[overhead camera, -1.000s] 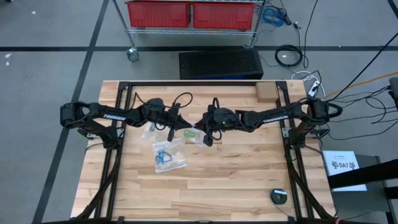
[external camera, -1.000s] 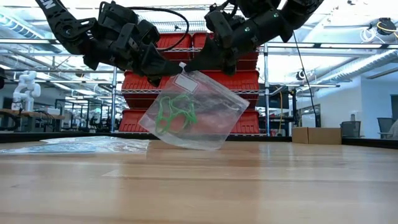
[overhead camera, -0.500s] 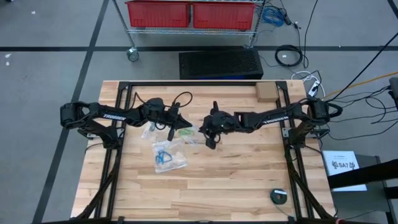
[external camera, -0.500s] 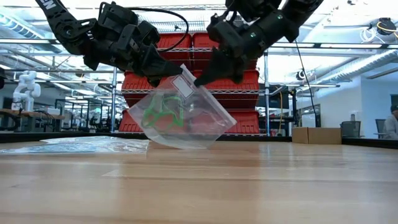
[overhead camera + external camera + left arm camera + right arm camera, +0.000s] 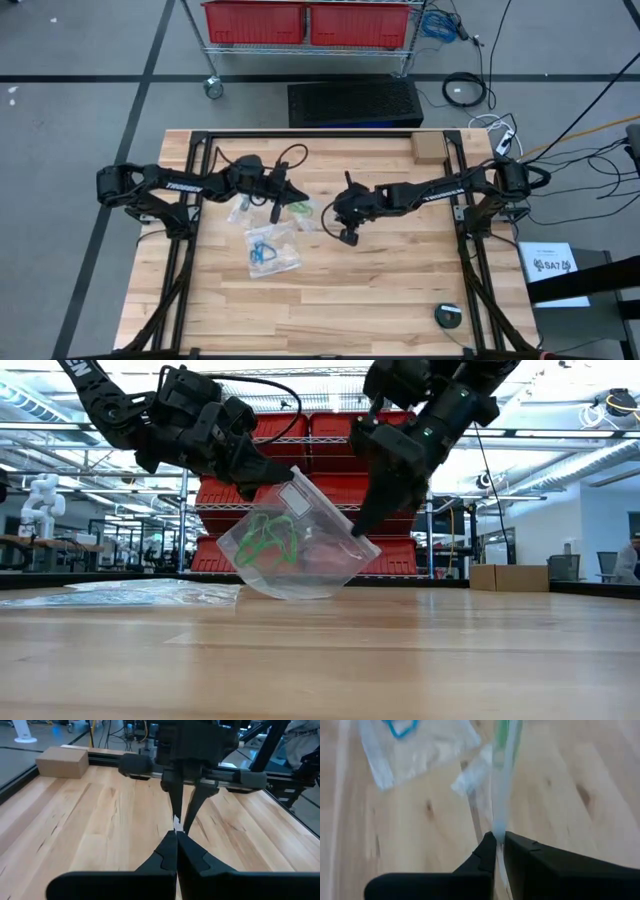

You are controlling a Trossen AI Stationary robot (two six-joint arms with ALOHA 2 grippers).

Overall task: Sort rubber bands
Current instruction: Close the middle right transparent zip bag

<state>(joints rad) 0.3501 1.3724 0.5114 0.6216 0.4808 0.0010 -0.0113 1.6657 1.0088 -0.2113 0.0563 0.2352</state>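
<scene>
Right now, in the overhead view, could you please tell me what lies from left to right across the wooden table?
Left gripper pinching the clear plastic bag of green rubber bands → right gripper holding the bag's other edge → small cardboard box → round dark disc.

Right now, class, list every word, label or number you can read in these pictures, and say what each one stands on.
"TROSSEN": white letters on the left arm and the right arm, small and only just readable.
"SA7", or close to it: on the white sheet beside the table, uncertain.
White label on the clear bag: too small to read.
</scene>
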